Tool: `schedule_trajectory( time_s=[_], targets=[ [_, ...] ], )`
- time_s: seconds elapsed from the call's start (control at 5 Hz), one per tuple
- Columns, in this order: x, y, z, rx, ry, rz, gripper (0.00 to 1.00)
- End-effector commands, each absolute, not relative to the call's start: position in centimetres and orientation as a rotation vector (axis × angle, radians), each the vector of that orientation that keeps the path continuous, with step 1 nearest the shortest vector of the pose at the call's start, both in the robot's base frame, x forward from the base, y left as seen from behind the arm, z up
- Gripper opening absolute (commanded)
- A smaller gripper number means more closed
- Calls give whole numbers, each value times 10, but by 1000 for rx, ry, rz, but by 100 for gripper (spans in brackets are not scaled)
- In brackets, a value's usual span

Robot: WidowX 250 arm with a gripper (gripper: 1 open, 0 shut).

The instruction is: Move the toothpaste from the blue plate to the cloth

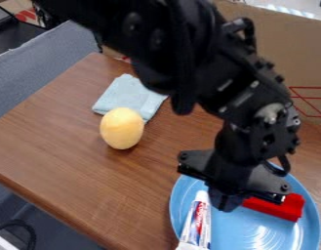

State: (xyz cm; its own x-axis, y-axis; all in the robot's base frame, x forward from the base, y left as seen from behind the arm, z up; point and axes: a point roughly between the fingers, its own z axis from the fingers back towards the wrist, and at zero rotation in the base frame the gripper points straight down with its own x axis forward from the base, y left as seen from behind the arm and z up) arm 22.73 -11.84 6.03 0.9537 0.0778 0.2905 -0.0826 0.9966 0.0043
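Toothpaste [199, 221], a small flat white tube with red and blue printing, lies on the left part of the large round light-blue plate [273, 237] at the near right corner of the brown wooden counter [71, 137]. A red rectangular block [283, 206] rests on the same plate, just beside the tube on its right. The black robot arm [215, 88] bends down over the plate, and its hand [236, 198] hangs low between tube and block with the fingers drawn together, gripping nothing visible. Well apart, toward the far left, the small rumpled pale blue-green cloth [130, 94] lies flat, with a yellow ball [121, 128] just in front of it.
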Motion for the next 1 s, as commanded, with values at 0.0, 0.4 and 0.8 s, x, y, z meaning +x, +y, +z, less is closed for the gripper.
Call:
schedule_trajectory(
  time_s=[0.0,0.4,0.8],
  targets=[
    [242,-111,76,-13,-320,84,100],
    [246,-113,65,-8,-293,74,100],
    [242,-113,45,2,-270,57,100]
  ],
)
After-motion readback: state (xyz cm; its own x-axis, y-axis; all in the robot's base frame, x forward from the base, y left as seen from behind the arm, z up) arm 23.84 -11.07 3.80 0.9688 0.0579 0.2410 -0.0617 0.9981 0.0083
